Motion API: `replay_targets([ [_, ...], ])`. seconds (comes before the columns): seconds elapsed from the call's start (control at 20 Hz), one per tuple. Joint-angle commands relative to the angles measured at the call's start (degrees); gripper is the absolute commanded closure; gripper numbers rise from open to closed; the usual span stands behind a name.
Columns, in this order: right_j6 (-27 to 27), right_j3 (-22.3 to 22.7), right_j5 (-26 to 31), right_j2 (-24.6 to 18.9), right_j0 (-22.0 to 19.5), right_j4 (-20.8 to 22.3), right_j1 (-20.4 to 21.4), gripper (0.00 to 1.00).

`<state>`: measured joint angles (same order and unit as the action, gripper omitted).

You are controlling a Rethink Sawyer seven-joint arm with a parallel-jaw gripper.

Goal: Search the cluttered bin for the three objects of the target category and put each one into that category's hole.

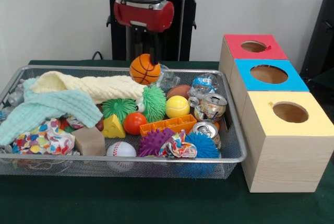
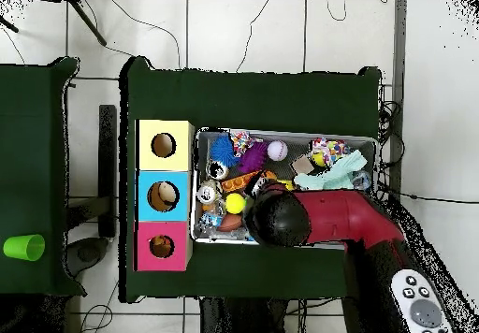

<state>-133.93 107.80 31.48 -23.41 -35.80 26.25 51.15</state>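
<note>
My gripper (image 1: pixel 146 59) hangs over the back middle of the wire mesh bin (image 1: pixel 120 158) and is shut on a small orange basketball (image 1: pixel 144 70), held just above the clutter. In the overhead view the red arm (image 2: pixel 318 219) covers the gripper and the ball. No plush animal toy shows plainly; a brown shape (image 1: pixel 179 91) lies behind the yellow ball, and I cannot tell what it is. The red-topped box with its round hole (image 1: pixel 253 46) stands farthest back in the row right of the bin; it also shows in the overhead view (image 2: pixel 162 246).
The blue-topped box (image 1: pixel 269 74) and the yellow-topped box (image 1: pixel 290 112) stand in front of the red one. The bin holds a cream cloth (image 1: pixel 94 85), a mint cloth (image 1: pixel 47 109), cans (image 1: pixel 214 105), spiky balls (image 1: pixel 152 141), a baseball (image 1: pixel 121 149) and a yellow ball (image 1: pixel 177 106).
</note>
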Motion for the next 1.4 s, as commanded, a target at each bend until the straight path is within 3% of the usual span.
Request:
replay_targets([
  [0.05, 4.17, 3.04, 8.03, 2.24, 3.3, 1.72, 7.5, 1.0],
  [0.2, 4.3, 9.59, 15.22, 3.17, 4.02, -5.73, 17.76, 1.0],
  [0.3, 3.85, 13.84, 11.24, 3.26, 3.06, -8.09, 21.49, 1.0],
  [0.35, 4.4, 15.7, 13.09, 3.84, 2.97, -9.34, 22.78, 1.0],
  [0.45, 13.76, 22.71, 16.51, -3.6, -3.39, -17.73, 22.67, 1.0],
  [0.5, 15.27, 23.97, 13.33, -4.99, -4.48, -17.12, 21.77, 1.0],
  [0.55, 15.96, 24.82, 8.15, -6.88, -5.79, -15.47, 20.06, 1.0],
  [0.6, 20.78, 25.74, 5.45, -12.29, -9.26, -14.18, 16.19, 1.0],
  [0.65, 27.49, 25.49, 6.6, -17.22, -12.17, -11.61, 10.96, 1.0],
  [0.7, 25.75, 23.69, 4.6, -15.21, -11.09, -7.09, 6.85, 1.0],
  [0.75, 25.2, 22.45, -3.39, -15.94, -11.67, -1.29, 2.53, 1.0],
  [0.8, 25.38, 20.67, -4.97, -15.5, -11.55, 1.94, -1.7, 1.0],
  [0.9, 24.24, 16.71, -5.94, -13.02, -9.62, 9.54, -6.23, 1.0],
  [1.1, 18.04, 9.92, -9.6, -7.75, -6.29, 18.45, -15.07, 1.0],
  [1.25, 14.11, 5.16, -12.18, -5.59, -6.02, 21.54, -22.61, 1.0],
  [1.4, 8.79, -0.02, -16.48, -1.49, -3.01, 26.97, -28.63, 1.0],
])
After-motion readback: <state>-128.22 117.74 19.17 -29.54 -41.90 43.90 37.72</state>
